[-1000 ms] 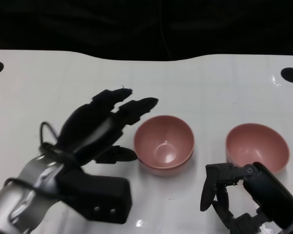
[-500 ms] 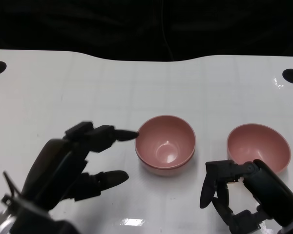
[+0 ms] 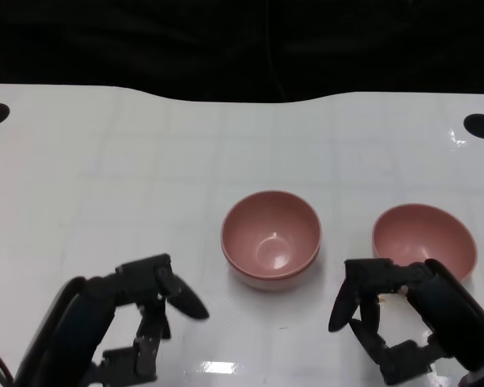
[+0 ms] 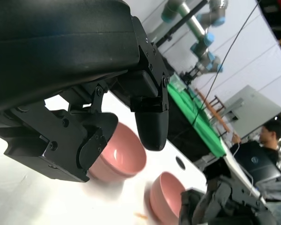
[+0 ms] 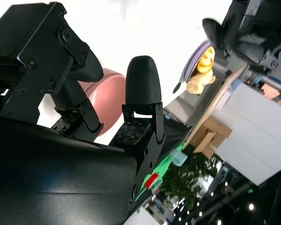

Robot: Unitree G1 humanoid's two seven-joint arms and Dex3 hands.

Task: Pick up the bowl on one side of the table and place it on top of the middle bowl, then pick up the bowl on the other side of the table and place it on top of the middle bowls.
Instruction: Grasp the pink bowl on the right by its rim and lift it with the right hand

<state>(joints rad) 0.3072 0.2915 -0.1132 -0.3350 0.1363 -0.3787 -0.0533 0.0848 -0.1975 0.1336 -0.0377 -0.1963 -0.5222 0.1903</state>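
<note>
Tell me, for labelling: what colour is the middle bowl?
Pink, plain; the middle bowl shows best in the head view.

A white table (image 3: 105, 161) with two pink bowls. The middle bowl (image 3: 271, 238) and the right bowl (image 3: 424, 240) sit apart, with a bare gap between them. The left hand (image 3: 137, 314) hovers near the front edge, bare tabletop between it and the middle bowl. The right hand (image 3: 387, 322) sits just in front of the right bowl.

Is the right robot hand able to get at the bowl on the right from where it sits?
Probably yes: the right robot hand sits just in front of the right bowl, holding nothing, with nothing between them.
</note>
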